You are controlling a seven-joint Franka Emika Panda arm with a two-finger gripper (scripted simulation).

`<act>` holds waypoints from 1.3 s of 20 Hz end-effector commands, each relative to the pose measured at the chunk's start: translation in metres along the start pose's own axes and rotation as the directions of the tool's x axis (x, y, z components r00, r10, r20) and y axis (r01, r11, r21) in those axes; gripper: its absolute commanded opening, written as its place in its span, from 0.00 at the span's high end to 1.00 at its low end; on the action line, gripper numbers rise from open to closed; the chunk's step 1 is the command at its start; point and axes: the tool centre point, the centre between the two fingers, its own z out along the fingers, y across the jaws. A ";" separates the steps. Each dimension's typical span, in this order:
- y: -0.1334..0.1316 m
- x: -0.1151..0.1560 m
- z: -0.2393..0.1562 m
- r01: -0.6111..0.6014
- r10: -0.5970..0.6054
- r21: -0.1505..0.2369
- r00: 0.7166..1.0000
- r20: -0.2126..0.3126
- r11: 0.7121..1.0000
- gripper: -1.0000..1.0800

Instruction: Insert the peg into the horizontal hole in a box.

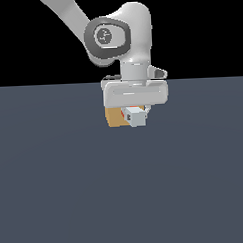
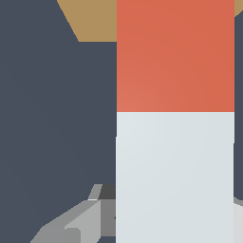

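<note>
Where the dark slate table fills the lower part of the exterior view, a black band lies above it, and the white arm comes down from the upper part of that view to a wide pale hand just above the table's far edge. The jaws hang under that hand, and they are closed on the peg, whose pale grey end points toward the camera in the exterior view, so the bar looks very short there.

In the wrist view the peg takes up most of the picture: its pale grey half lies nearer the jaws, and its orange-red half reaches away from them toward the box. One grey finger shows beside the pale half, close against the bar; the other is mostly hidden behind the peg, with only a sliver at the picture's edge.

The box sits on the table just beyond the jaws, on the exterior view's left of the peg and partly covered by the hand. In the wrist view the orange-red end overlaps the tan block, yet whether the tip touches it or has entered it cannot be told. The hole is not visible in either view, being hidden behind the peg and the hand.
</note>
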 end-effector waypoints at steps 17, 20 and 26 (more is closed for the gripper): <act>0.007 0.005 -0.003 0.006 -0.006 -0.002 1.000 0.000 1.000 1.00; 0.007 0.012 -0.003 0.006 -0.006 -0.002 1.000 0.000 1.000 1.00; 0.005 0.050 -0.004 0.007 -0.007 -0.004 1.000 0.000 1.000 1.00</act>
